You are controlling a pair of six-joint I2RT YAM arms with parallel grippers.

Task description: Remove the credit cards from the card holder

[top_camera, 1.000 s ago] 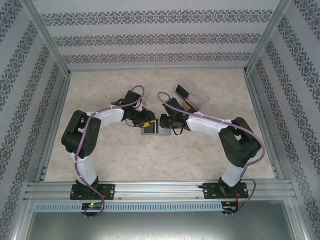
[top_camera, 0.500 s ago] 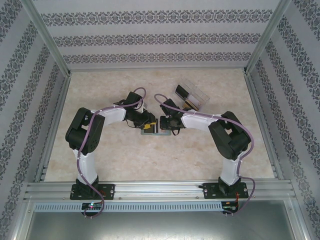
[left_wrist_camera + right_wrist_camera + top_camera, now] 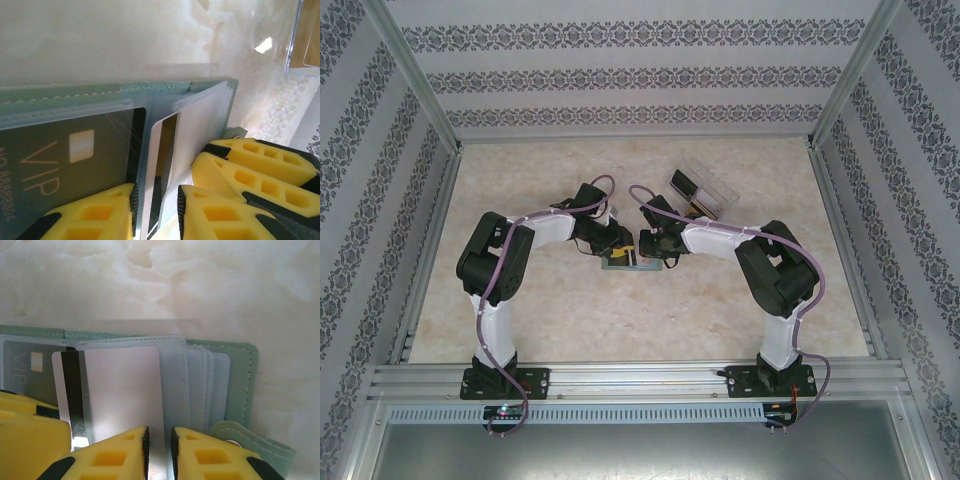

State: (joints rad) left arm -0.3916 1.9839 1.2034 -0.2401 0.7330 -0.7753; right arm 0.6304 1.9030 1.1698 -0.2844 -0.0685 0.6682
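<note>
Inside card holder (image 3: 235, 385) sleeves: credit cards (image 3: 120, 390).

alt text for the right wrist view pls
The right end effector has its fingers parted over the near edge of a pale card with a dark stripe, lying over the open green card holder on a marbled table.

My right gripper (image 3: 158, 450): yellow fingers, black trim. My left gripper (image 3: 156, 212): same yellow and black. Card holder (image 3: 240, 370): grey-green, paler stitching along the edge, frosted translucent sleeves. Pale card (image 3: 122, 390) by my right fingers: silvery white with a black stripe down one side. VIP card (image 3: 65, 160): dark olive, orange-gold lettering, pale gold chip. Table (image 3: 620, 320): cream marbled. Walls (image 3: 640, 75): white with bands of dark floral print.
</note>
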